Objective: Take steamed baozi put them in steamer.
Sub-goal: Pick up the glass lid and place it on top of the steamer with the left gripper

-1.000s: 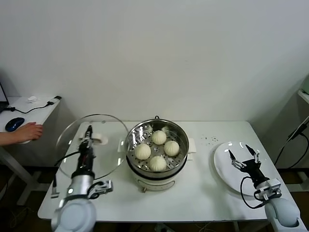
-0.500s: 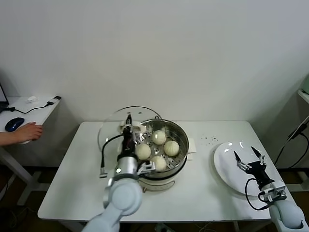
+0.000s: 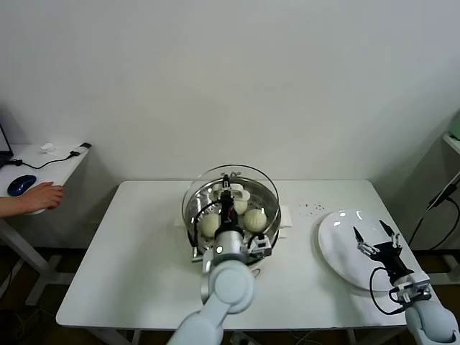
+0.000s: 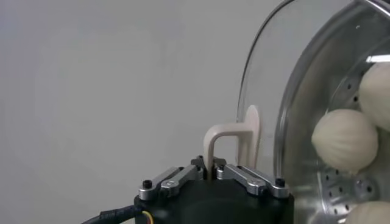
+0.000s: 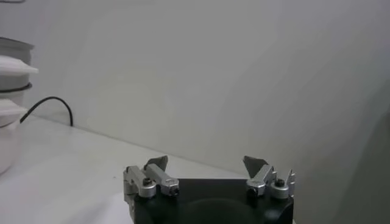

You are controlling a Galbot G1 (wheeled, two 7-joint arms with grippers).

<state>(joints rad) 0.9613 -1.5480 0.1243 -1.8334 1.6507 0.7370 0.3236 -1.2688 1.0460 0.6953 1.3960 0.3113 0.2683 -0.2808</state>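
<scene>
From the head view, the steamer (image 3: 231,215) sits mid-table, and the glass lid (image 3: 230,194) hangs directly over it, tilted, with its far rim raised above the pot's back edge. The left gripper (image 3: 227,192) is clenched on the lid's white handle above the steamer's centre. Through the glass, steamed baozi (image 3: 255,219) lie on the perforated tray inside the steamer; I can count three clearly, any others hide behind the arm. Well to the steamer's right, the white plate (image 3: 341,248) carries no buns, and the right gripper (image 3: 377,239) hovers over it with its fingers spread, grasping nothing.

Left wrist view now: the lid handle (image 4: 228,141) is a pale arch pinched between the closed fingers, with the lid (image 4: 268,91) standing on edge beyond it and the steamer's steel wall (image 4: 304,115) just behind. The buns (image 4: 344,139) look soft and light, so I judge they would dent under a hard squeeze; a gentle hold across the round sides suits them. They are near-spherical, no real long axis, pleated tops facing up out of the steamer.

Right wrist view: the fingers (image 5: 155,167) stand wide apart, empty, and the steamer's white side handle (image 5: 12,67) shows at the edge.
</scene>
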